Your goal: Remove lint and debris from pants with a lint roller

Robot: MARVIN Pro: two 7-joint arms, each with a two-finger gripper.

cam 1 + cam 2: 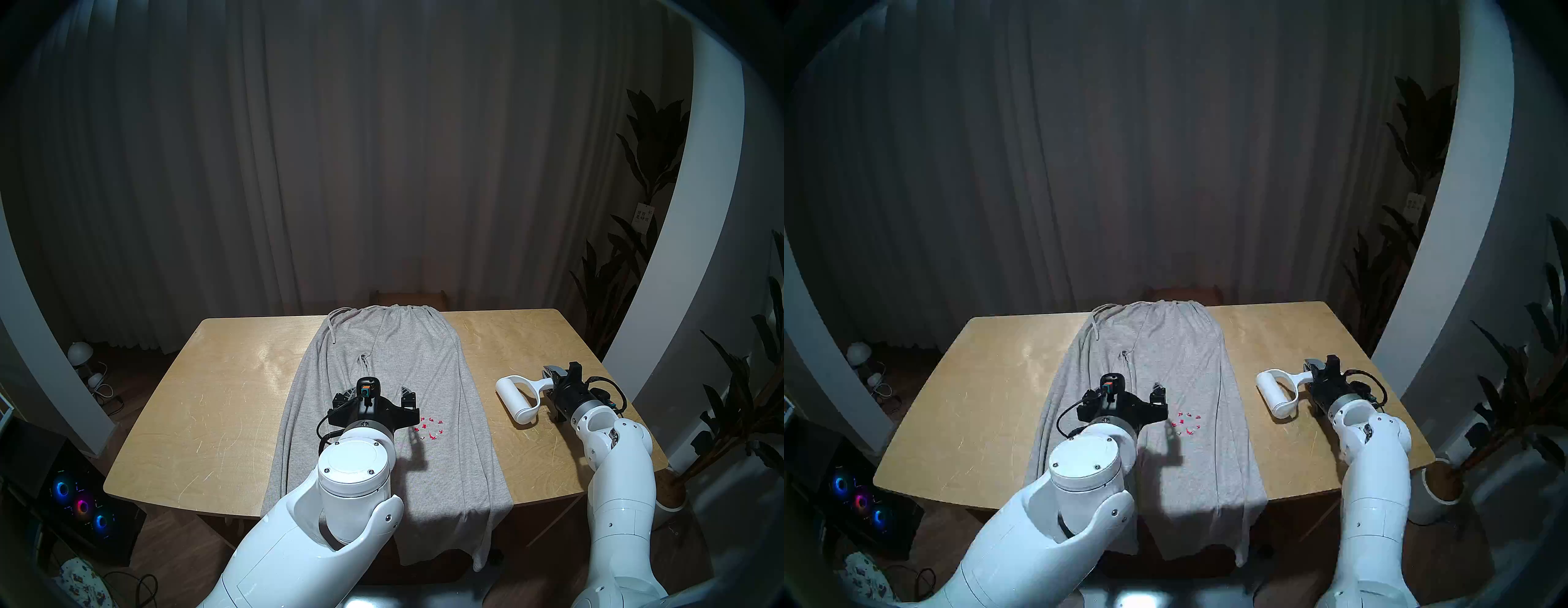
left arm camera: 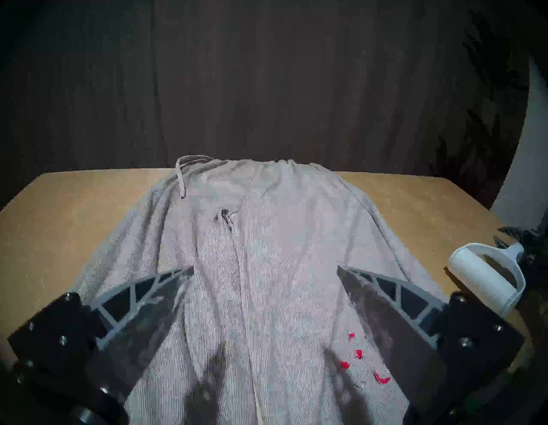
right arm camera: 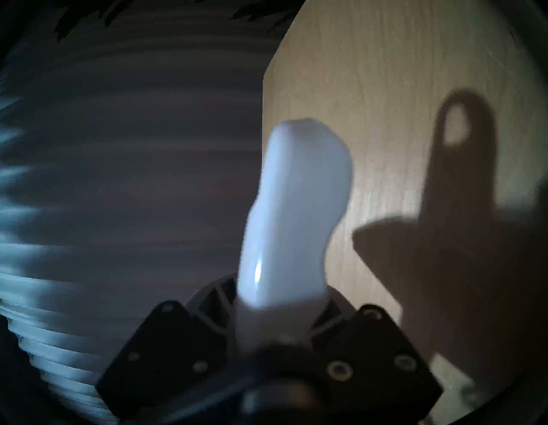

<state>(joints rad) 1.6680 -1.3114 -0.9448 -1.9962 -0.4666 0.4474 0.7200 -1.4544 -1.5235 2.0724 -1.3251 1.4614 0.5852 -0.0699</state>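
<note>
Head stereo left: right tool (image 1: 555,381) clamps lint roller (image 1: 518,399); left tool (image 1: 373,392), spread wide over pants (image 1: 407,352), risks scattering debris (image 1: 430,428).

White arms (image 1: 623,475), black cabled wrists.

One pair of grey pants (image 1: 394,382). One white lint roller (image 1: 518,399). Roughly ten red-pink scraps (image 1: 430,429), lower centre of frame. Two claws: left claw (image 1: 373,392), right claw (image 1: 551,375). One worktop (image 1: 220,407).

Wooden table (image 1: 237,382): grey pants (image 1: 407,361) spread flat across middle.
</note>
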